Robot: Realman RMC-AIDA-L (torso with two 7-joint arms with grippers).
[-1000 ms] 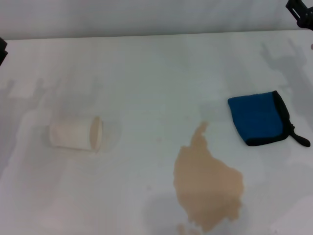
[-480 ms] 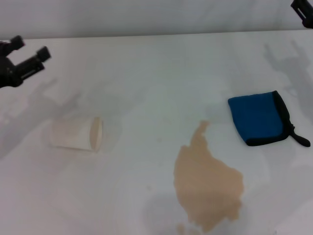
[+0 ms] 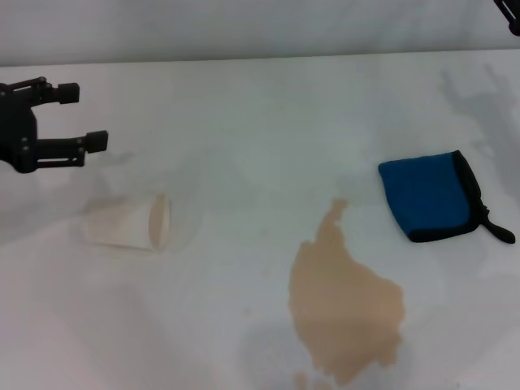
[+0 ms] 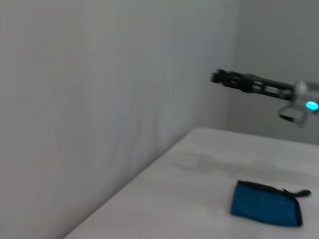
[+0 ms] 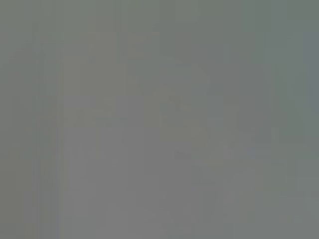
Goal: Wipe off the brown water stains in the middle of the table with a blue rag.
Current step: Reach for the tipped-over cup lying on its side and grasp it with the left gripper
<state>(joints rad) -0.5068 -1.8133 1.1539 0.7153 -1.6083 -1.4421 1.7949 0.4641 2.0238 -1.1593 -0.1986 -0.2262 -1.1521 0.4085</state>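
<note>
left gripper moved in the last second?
Yes. The left gripper, open, has swung in from the head view's left edge and now hangs above the tipped paper cup, which has stayed put.

The brown water stains (image 3: 344,313) form a light tan puddle on the white table (image 3: 268,130), toward 5 o'clock in the head view: a narrow neck at the far end widening into a broad irregular blob. At about 3 o'clock, just beyond the neck and apart from it, the blue rag (image 3: 431,197) lies flat, folded squarish, black-edged, its short black loop tail trailing outward.
</note>
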